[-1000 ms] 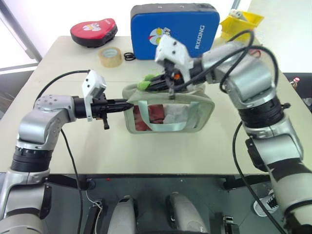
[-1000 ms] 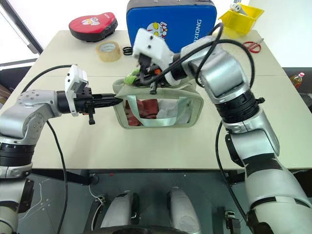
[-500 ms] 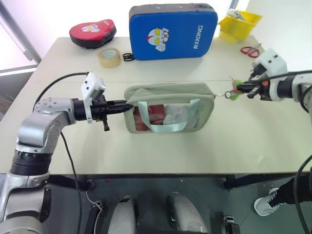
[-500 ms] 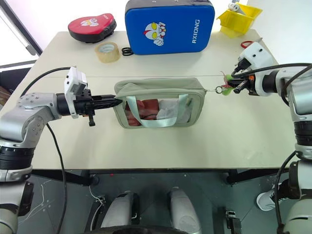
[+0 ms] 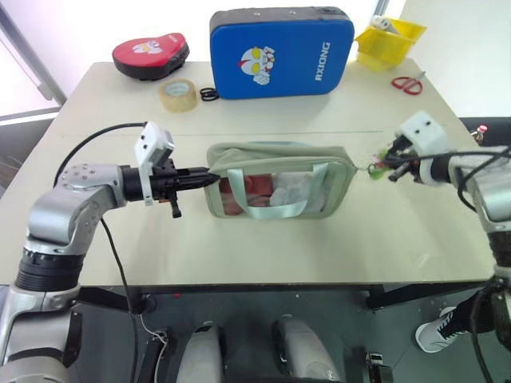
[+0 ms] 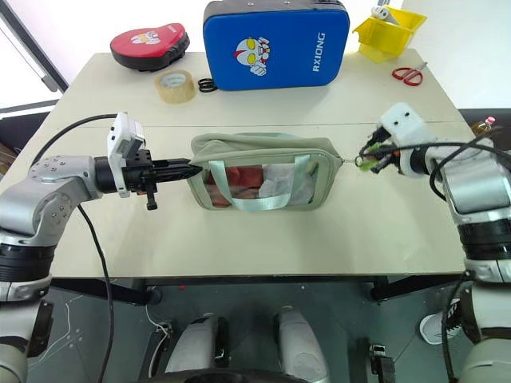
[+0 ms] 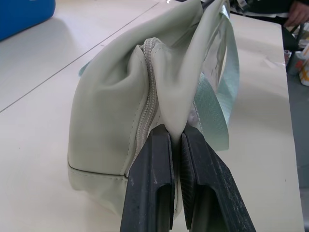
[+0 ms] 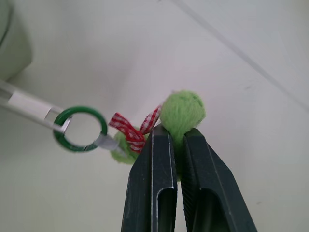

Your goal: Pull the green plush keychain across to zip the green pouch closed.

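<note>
Sage-green fabric stretched between your two grips, zipper run shut.
Your left gripper (image 7: 176, 145) has its fingers clamped on the left end of the green pouch (image 5: 279, 187), mid-counter (image 5: 239, 247). Your right gripper (image 8: 177, 137) fingers are pinched tight on the green plush keychain (image 8: 182, 112), just past the pouch's right end, its green ring (image 8: 80, 128) hooked to the zipper pull.

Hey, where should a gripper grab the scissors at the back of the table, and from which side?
Grip the scissors at the red handle loops, likely coming from above: they lie flat on the table, so only the top is free, and the blades are thinner.
</note>
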